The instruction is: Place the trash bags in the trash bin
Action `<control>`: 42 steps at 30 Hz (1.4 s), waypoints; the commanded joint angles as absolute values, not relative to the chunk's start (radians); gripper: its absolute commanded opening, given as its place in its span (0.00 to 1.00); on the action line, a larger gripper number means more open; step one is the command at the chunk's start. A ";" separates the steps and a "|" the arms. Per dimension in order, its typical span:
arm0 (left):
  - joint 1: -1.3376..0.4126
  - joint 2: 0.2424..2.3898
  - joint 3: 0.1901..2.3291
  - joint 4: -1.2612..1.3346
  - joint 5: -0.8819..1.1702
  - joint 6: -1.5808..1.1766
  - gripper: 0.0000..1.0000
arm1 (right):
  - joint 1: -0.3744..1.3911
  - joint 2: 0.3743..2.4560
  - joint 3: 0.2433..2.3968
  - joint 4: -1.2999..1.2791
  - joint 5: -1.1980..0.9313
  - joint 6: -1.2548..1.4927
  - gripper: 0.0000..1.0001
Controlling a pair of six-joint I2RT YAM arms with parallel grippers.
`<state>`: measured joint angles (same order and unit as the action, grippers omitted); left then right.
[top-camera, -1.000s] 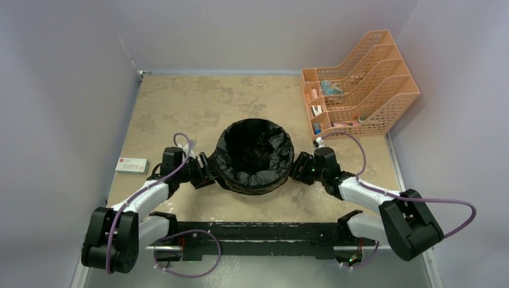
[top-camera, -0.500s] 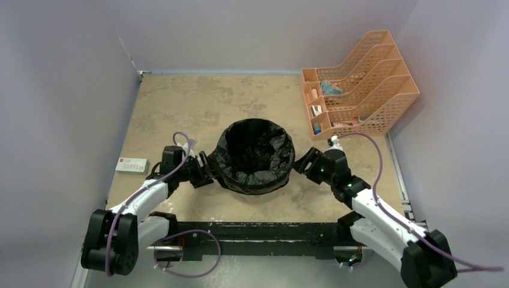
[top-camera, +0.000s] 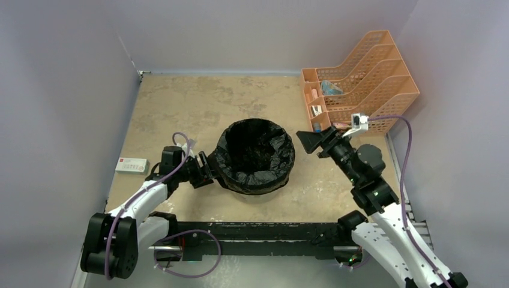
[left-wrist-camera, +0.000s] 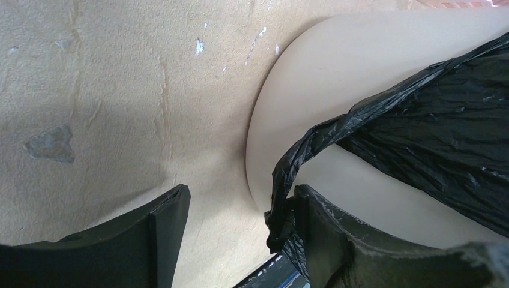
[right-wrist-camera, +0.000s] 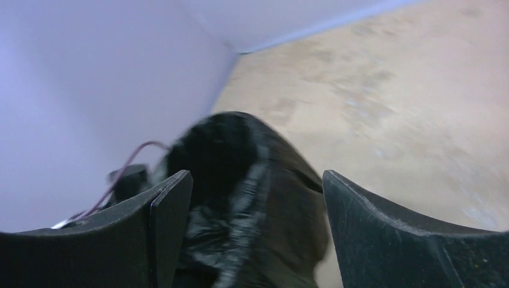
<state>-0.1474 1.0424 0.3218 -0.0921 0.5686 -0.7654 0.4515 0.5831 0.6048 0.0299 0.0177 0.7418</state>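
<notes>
The black trash bag point(top-camera: 255, 155) lines the trash bin and is folded down over its rim in the middle of the table. In the left wrist view the bin's cream wall point(left-wrist-camera: 318, 90) shows, with the bag's edge point(left-wrist-camera: 444, 132) draped over it. My left gripper point(top-camera: 206, 170) sits low against the bin's left side. Its jaws point(left-wrist-camera: 240, 207) are open, and a twisted strand of the bag point(left-wrist-camera: 285, 180) hangs against the inner side of the right finger. My right gripper point(top-camera: 310, 141) is raised to the right of the bin, open and empty point(right-wrist-camera: 258, 189), pointing at the blurred bag point(right-wrist-camera: 252, 174).
An orange mesh desk organiser point(top-camera: 360, 84) with small items stands at the back right, close behind my right arm. A small white and red box point(top-camera: 132, 165) lies at the table's left edge. Purple walls close in three sides.
My right gripper has let go at the bin's right side, opened wider, and lifted up and away to the right. The left gripper has hardly moved.
</notes>
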 commanded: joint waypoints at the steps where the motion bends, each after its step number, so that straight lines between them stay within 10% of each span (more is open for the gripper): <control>1: -0.153 1.013 0.326 -0.062 0.589 -0.756 0.64 | 0.454 0.706 0.759 0.216 -0.372 0.602 0.80; 5: -0.152 0.986 0.316 -0.068 0.586 -0.756 0.64 | 0.498 0.897 0.906 0.102 -0.511 0.543 0.68; 19: -0.153 0.947 0.304 -0.076 0.590 -0.768 0.65 | 1.037 1.313 1.242 -0.324 0.311 0.278 0.51; 42: -0.153 0.946 0.293 -0.051 0.638 -0.769 0.63 | 1.105 1.668 1.201 -0.277 0.196 0.336 0.52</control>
<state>-0.1474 0.9520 0.2958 -0.0929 0.6010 -0.7670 1.0996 1.6470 1.2148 -0.3004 0.2058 0.3256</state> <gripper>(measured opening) 0.637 0.510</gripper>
